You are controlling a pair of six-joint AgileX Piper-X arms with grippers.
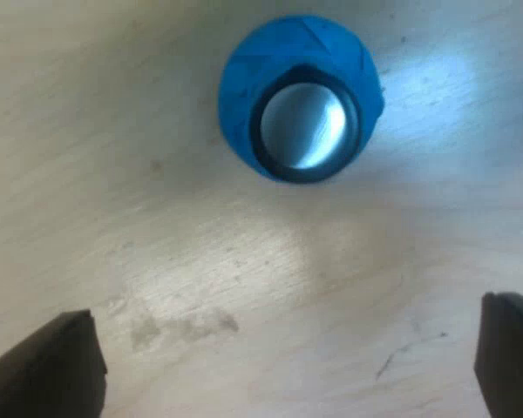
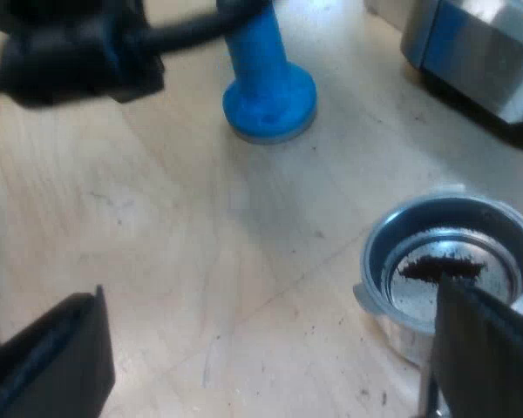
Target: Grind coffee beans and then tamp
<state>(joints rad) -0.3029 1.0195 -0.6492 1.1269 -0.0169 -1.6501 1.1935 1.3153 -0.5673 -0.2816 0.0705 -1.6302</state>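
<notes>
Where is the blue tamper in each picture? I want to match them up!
Left wrist view: the blue tamper is seen from straight above, standing on the wooden table ahead of the open left gripper.
Right wrist view: the blue tamper stands upright, seen from the side, apart from the metal holder with a few grounds in it.
Shared landmark: the pale wooden table under it.
</notes>
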